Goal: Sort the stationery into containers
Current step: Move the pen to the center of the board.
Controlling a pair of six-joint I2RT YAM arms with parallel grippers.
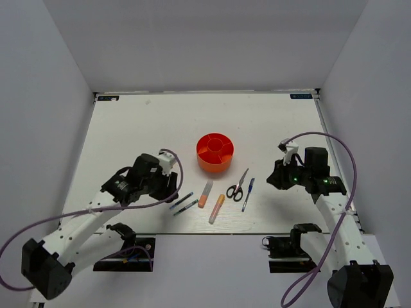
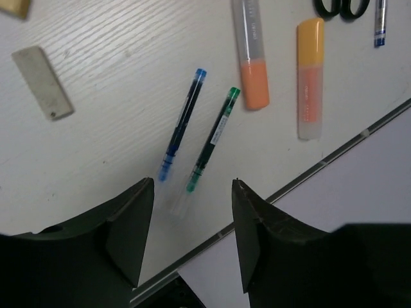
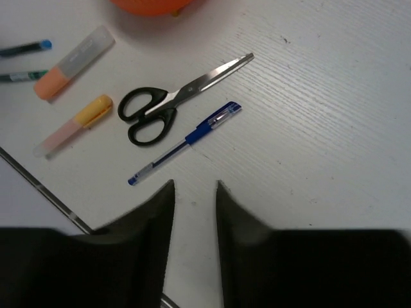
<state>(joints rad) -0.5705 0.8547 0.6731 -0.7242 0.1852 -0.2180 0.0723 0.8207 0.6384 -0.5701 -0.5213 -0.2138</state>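
My left end effector (image 2: 192, 183): fingers apart, empty, over the counter (image 2: 103, 141). Blue-tipped pen (image 2: 183, 125) and green-tipped pen (image 2: 213, 140) lie just ahead, highlighters (image 2: 253, 64) beyond to the right. My right end effector (image 3: 196, 183): fingers narrowly apart, empty. Blue pen (image 3: 186, 141) just ahead, scissors (image 3: 167, 109) beyond it, tub (image 3: 151, 5) farthest.

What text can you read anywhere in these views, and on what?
Nothing reads clearly.
Grey-capped highlighter: print on the cap, blurred.
Yellow-capped highlighter: faint print on the body, blurred.
Green pen: label on the barrel, too small.
Far-left blue sticker and far-right blue sticker: too small.
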